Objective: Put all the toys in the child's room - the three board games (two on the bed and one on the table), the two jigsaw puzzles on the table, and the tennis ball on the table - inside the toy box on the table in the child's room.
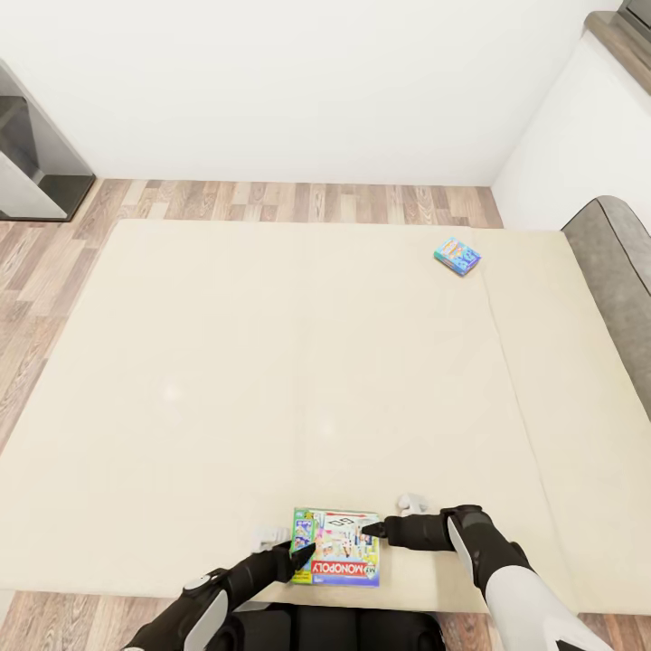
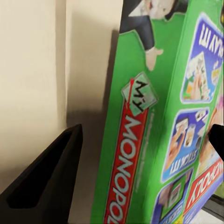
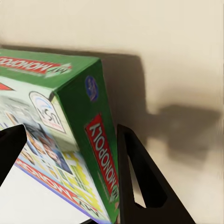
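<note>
Lying flat near the near edge of the cream bed (image 1: 271,362), the green-edged Monopoly board game (image 1: 337,545) sits between the two arms, its printed lid facing up. The left gripper (image 1: 301,552) reaches in from the near left, its dark fingertip at the box's left edge; in the left wrist view the fingers (image 2: 46,186) stand apart, one on the bed beside the box and the other over its printed face, so the box edge lies between them without being pinched. The right gripper (image 1: 372,531) comes in from the right at the box's far right corner; in the right wrist view its fingers (image 3: 140,186) are spread, one on each side of the green corner of the box, the nearer one just beside the side panel, though whether it touches I cannot tell. A second, teal-blue board game (image 1: 457,256) lies well apart at the far right of the bed. Beyond the bed are a wood-plank floor (image 1: 298,201) and a white wall (image 1: 298,81), with a grey upholstered headboard (image 1: 619,271) at the right.
</note>
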Robot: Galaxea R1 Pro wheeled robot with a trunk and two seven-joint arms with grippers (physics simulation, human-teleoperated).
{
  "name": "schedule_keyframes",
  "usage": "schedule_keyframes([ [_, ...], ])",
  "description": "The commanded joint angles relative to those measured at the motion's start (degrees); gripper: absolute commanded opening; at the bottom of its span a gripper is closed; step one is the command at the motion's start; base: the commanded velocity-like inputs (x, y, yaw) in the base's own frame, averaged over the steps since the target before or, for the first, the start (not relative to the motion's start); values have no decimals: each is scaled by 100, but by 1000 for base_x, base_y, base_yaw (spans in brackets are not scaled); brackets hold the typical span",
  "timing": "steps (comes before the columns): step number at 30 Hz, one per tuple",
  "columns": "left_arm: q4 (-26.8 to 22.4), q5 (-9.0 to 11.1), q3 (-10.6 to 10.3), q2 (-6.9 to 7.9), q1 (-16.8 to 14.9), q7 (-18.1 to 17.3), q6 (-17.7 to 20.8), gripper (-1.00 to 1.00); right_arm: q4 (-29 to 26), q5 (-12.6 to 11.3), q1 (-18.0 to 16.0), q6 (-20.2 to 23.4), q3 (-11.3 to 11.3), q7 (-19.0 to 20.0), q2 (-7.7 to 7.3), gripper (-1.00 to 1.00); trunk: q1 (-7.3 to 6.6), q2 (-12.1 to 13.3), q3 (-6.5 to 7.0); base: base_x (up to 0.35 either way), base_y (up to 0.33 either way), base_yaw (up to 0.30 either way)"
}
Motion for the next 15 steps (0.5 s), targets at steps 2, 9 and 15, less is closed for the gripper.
schedule_keyframes([
  [2,6,47,2,-39,-33,24,-5,100,-6,-32,4,123,-20,229,12,-100,1,-3,-3,0,0,0],
  [9,28,37,2,-179,-140,47,17,100,-11,-32,10,127,-20,234,14,-100,1,-3,-3,0,0,0],
  [15,43,32,2,-245,-196,53,79,100,-15,-32,17,129,-20,236,15,-100,1,-3,-3,0,0,0],
])
